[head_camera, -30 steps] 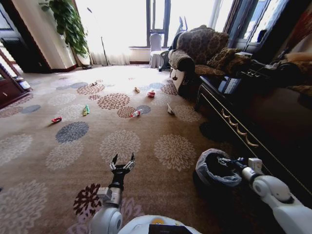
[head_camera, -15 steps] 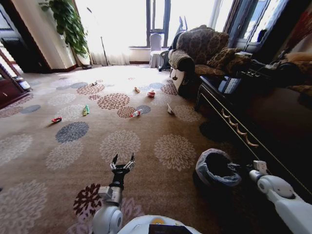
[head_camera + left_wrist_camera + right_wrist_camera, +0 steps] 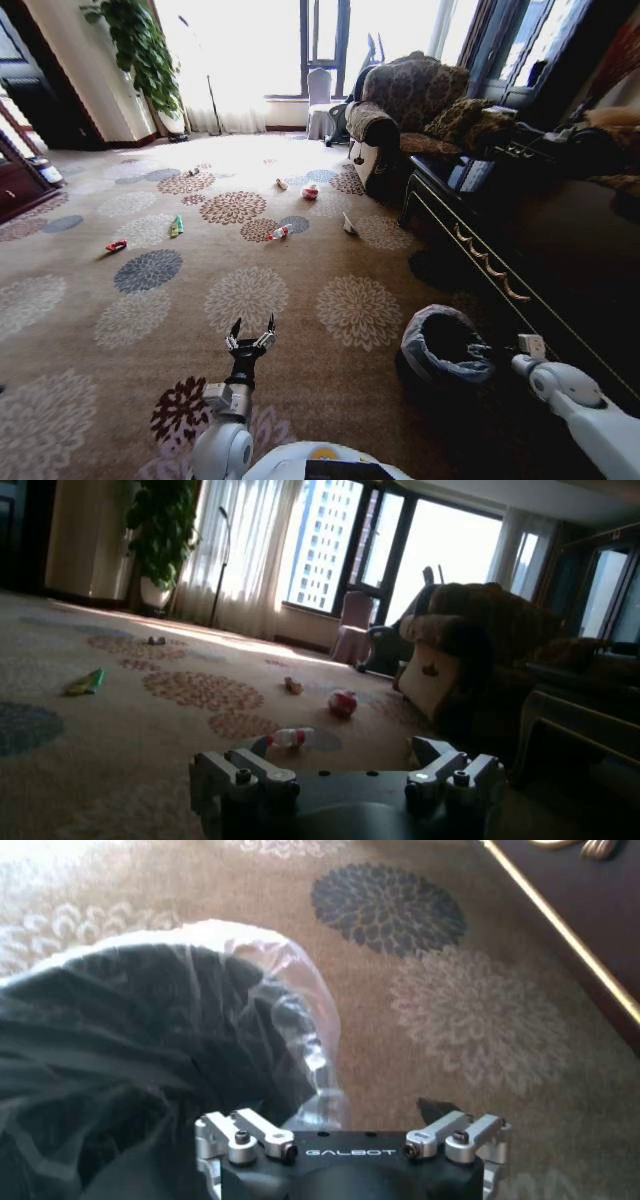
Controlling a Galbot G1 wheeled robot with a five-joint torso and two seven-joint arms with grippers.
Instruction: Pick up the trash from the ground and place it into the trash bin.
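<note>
The trash lies scattered on the flowered carpet far ahead: a clear bottle with a red cap (image 3: 279, 232) (image 3: 290, 737), a green wrapper (image 3: 176, 226) (image 3: 85, 682), a red wrapper (image 3: 116, 245), a white-red wad (image 3: 310, 191) (image 3: 342, 702), a yellowish scrap (image 3: 281, 184) (image 3: 292, 685) and white paper (image 3: 349, 224). The trash bin (image 3: 445, 350) with its puffed bag (image 3: 150, 1027) stands at the lower right. My right gripper (image 3: 484, 351) (image 3: 350, 1121) sits open just beside the bin's rim, holding nothing. My left gripper (image 3: 251, 335) (image 3: 345, 769) is open and empty, low over the carpet, well short of the trash.
A dark cabinet with gold trim (image 3: 500, 280) runs along the right, close to the bin. A patterned armchair (image 3: 405, 110) stands behind the litter, and a potted plant (image 3: 140, 50) is at the back left. Open carpet (image 3: 250, 290) stretches between me and the trash.
My right arm has drawn back from over the bin's opening toward the lower right. The left arm and the trash have stayed put.
</note>
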